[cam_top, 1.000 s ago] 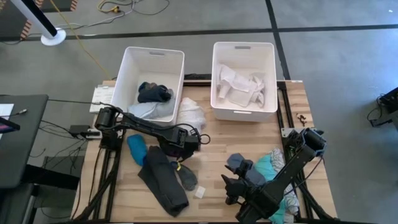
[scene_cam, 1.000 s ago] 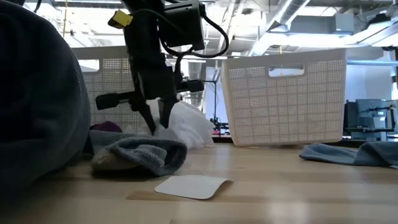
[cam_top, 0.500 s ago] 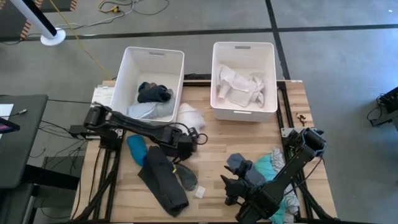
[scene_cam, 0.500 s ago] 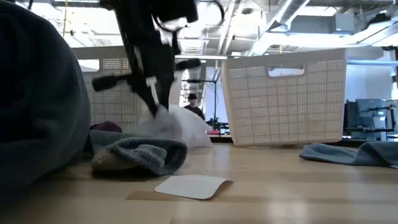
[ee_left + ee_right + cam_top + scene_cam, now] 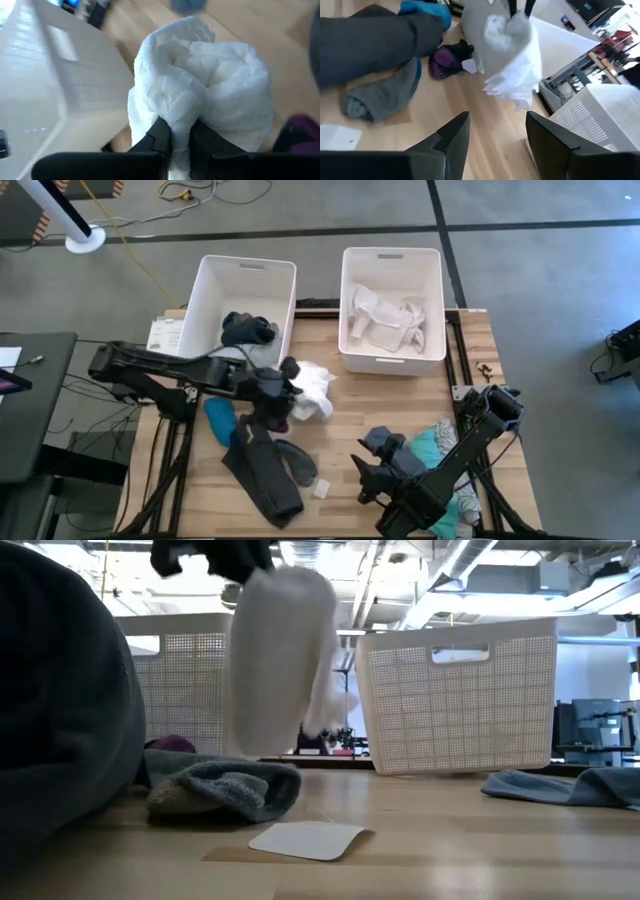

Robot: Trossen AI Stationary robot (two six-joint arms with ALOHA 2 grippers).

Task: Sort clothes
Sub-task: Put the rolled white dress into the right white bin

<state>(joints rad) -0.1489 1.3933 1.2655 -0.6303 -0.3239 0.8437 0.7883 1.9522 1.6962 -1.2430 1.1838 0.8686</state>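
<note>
Wooden table (image 5: 350, 420), two white bins at far edge, grey concrete floor beyond. Left gripper (image 5: 285, 385) clamped on white garment (image 5: 312, 386), lifted clear of table, hanging in front of left bin (image 5: 205, 305). Right gripper (image 5: 365, 480) near front edge, fingers apart, holding nothing, waiting beside teal and grey pile (image 5: 435, 445). Step in hand, by judgement: carrying a white piece to sort. Right bin (image 5: 435, 300) holds whites, left bin darks; next move likely to keep the white piece held over the table while right gripper moves in toward it. Left fingertips (image 5: 165, 135) buried in cloth folds. Dark grey garment (image 5: 262, 475) and blue item (image 5: 218, 420) unsorted on table. Small white card (image 5: 305, 838) near front, purpose unclear.
</note>
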